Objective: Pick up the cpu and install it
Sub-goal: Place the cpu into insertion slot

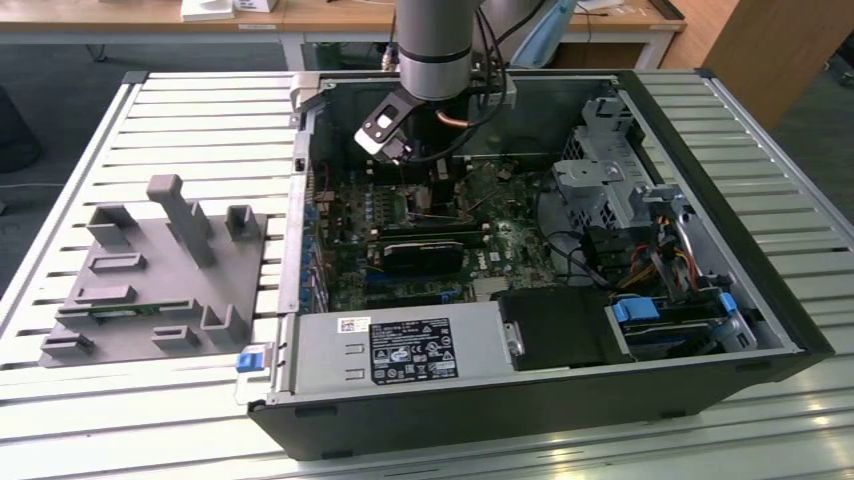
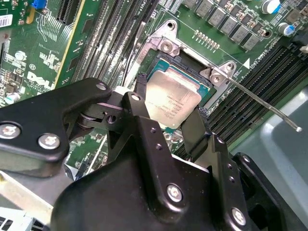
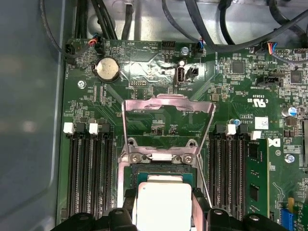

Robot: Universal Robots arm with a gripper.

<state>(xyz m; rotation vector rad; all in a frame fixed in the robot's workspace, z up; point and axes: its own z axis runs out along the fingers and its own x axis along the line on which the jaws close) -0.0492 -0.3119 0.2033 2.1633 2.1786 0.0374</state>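
Note:
The cpu (image 2: pixel 174 100), a silver square with a pale rim, sits between my gripper's (image 2: pixel 171 113) two black fingers, which are shut on its opposite edges. It hangs level just over the dark socket (image 2: pixel 185 61) on the green motherboard, and I cannot tell whether it touches. In the first wrist view the cpu (image 3: pixel 163 202) is over the socket (image 3: pixel 159 169), whose metal load plate (image 3: pixel 168 103) stands raised. The socket's thin lever (image 2: pixel 262 100) sticks out to one side. In the exterior view my gripper (image 1: pixel 424 178) reaches down into the open computer case (image 1: pixel 747 250).
Memory slots (image 3: pixel 89 173) flank the socket, with one module (image 3: pixel 255 178) seated. The case holds a power supply (image 1: pixel 400 350), a drive cage (image 1: pixel 601 180) and cables (image 1: pixel 654 270). A grey tray (image 1: pixel 147 270) with upright holders lies beside the case, at the exterior view's left.

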